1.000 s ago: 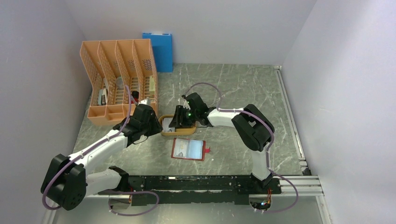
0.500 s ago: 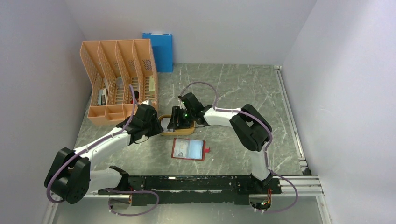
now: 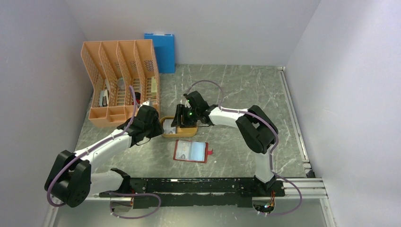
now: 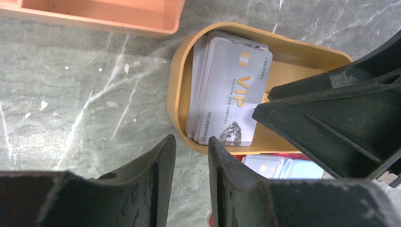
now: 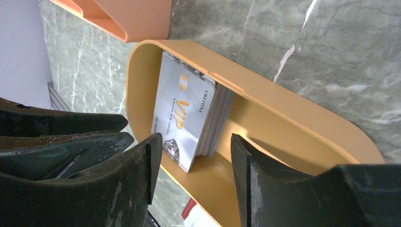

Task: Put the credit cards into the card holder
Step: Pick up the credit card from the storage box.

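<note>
We look down on a grey-green marbled worktop (image 3: 246, 90). The largest thing on it is the orange file rack (image 3: 120, 80) at the far left, and a blue folder (image 3: 161, 49) stands against the back wall beside it. Both arms reach inward and meet over an orange oval tray (image 4: 177, 94) near the middle of the worktop, just in front of the rack.

The card holder (image 3: 190, 151) lies open and flat just on the near side of the tray, its pale inner pockets facing up and its small red tab (image 3: 209, 152) sticking out on the right.

The credit cards (image 4: 227, 94) sit as one stack inside the tray, pushed towards its left end. The top card is grey with "VIP" printed on it.

The left end effector (image 4: 190, 146) hangs by the tray's near-left rim. It is released, its fingers only narrowly parted with nothing between them; we cannot tell whether they touch the rim. The right end effector (image 5: 194, 151) is over the tray, released and spread wider. A corner of the stack shows in the gap between its fingers, but it grips no card.
</note>
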Motion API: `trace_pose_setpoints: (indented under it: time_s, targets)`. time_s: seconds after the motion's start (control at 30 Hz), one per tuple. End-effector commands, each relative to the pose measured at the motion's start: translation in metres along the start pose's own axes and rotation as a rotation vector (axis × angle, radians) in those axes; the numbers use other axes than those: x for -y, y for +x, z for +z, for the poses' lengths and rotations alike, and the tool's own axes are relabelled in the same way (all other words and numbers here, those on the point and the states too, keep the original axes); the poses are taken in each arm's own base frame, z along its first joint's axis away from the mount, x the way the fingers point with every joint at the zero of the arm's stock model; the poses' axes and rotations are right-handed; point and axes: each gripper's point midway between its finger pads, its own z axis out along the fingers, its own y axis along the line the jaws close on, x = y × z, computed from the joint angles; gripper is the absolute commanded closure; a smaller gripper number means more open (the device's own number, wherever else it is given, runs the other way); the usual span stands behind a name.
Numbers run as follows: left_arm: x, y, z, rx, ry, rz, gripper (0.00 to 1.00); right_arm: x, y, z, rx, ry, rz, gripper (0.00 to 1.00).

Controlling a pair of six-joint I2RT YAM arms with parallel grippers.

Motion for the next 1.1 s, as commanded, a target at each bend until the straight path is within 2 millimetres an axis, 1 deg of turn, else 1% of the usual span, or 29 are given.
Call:
trace_pose_setpoints:
  time_s: [0.0, 0.07, 0.23, 0.33, 0.47, 0.57, 0.67, 0.77, 1.07]
  targets:
    - [0.003, -0.013, 0.002, 0.036, -0.007, -0.020, 0.63, -0.001, 0.002, 0.013, -0.016, -0.017, 0.005, 0.41]
    - [0.001, -0.014, 0.004, 0.035, -0.013, -0.021, 0.64, 0.002, 0.002, 0.016, -0.018, -0.005, 0.003, 0.42]
    - [-0.001, -0.012, 0.009, 0.023, -0.027, -0.026, 0.65, 0.017, 0.014, 0.021, -0.063, 0.039, 0.016, 0.47]
    - [-0.002, -0.011, 0.011, 0.019, -0.032, -0.027, 0.65, 0.021, 0.016, 0.020, -0.064, 0.043, 0.026, 0.53]
    - [-0.004, -0.011, 0.012, 0.014, -0.041, -0.026, 0.65, 0.026, 0.018, 0.018, -0.062, 0.047, 0.040, 0.67]
    - [-0.005, -0.010, 0.013, 0.012, -0.042, -0.028, 0.65, 0.029, 0.017, 0.016, -0.056, 0.045, 0.051, 0.72]
    - [-0.005, -0.010, 0.013, 0.012, -0.038, -0.031, 0.65, 0.030, 0.019, 0.014, -0.061, 0.043, 0.060, 0.74]
    - [-0.005, -0.010, 0.013, 0.010, -0.036, -0.030, 0.65, 0.025, 0.014, 0.013, -0.041, 0.023, 0.056, 0.76]
    - [-0.005, -0.009, 0.012, 0.008, -0.031, -0.030, 0.66, 0.020, 0.011, 0.007, -0.026, -0.017, 0.077, 0.82]
